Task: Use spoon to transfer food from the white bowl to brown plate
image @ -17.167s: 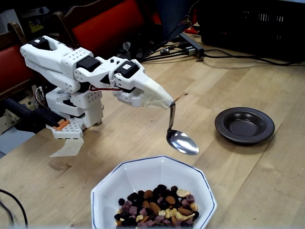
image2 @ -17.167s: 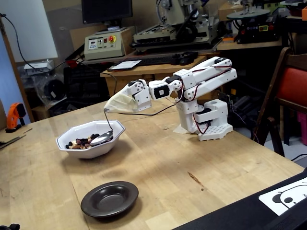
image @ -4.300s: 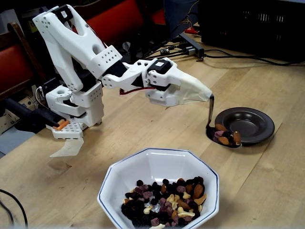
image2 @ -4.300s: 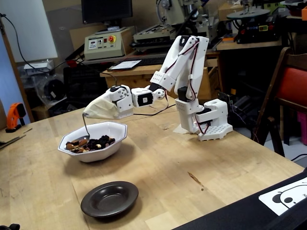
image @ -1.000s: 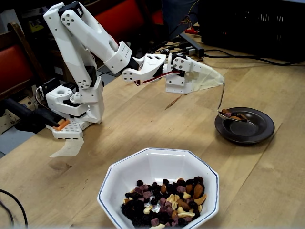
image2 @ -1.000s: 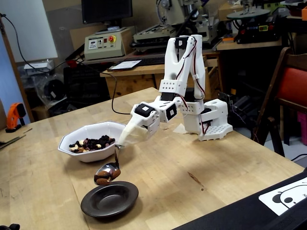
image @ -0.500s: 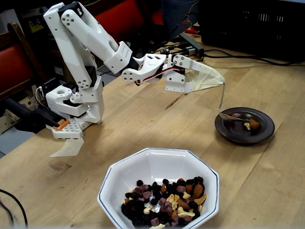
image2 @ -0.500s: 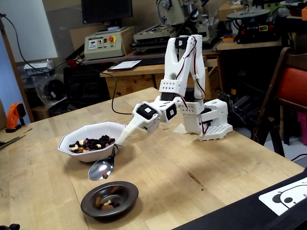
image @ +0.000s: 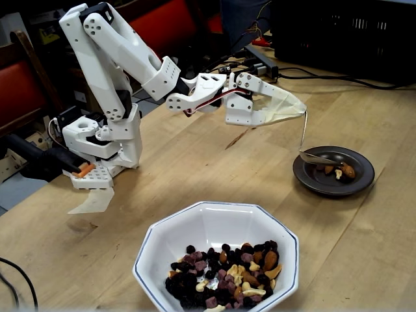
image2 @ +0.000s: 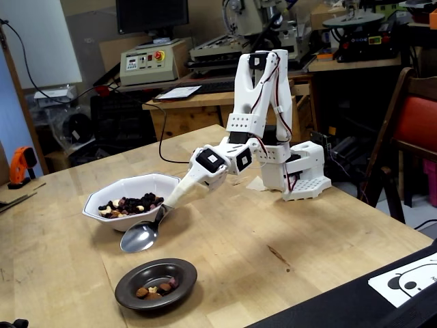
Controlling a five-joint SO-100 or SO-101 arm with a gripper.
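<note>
Right now, from my remote station, I read the scene like this.

Hand: my hand (image: 303, 112), wrapped in a pale covering, is pinching the top of the spoon's handle; I see it again in the other fixed view (image2: 166, 207).

Spoon: the spoon (image: 314, 156) hangs from the hand with its handle running down and its oval bowl held over the brown plate. From the other fixed view the spoon (image2: 139, 237) is tipped on its side and looks empty, raised clear above the plate.

Brown plate: the brown plate (image: 361, 175) sits on the counter (image: 195, 175), well apart from the white bowl; I also see the plate (image2: 130, 290) toward the counter's near edge.

Food: a few pieces of food (image: 342, 171) lie inside the plate, shown again in the other fixed view (image2: 154, 289). The main heap of food (image: 224, 273) remains in the white bowl.

White bowl: the white bowl (image: 195, 227) stands on the counter, and in the other fixed view the bowl (image2: 113, 220) is behind the spoon.

Arm: the 1 white arm (image: 117, 52) reaches out from its base toward the plate.
</note>
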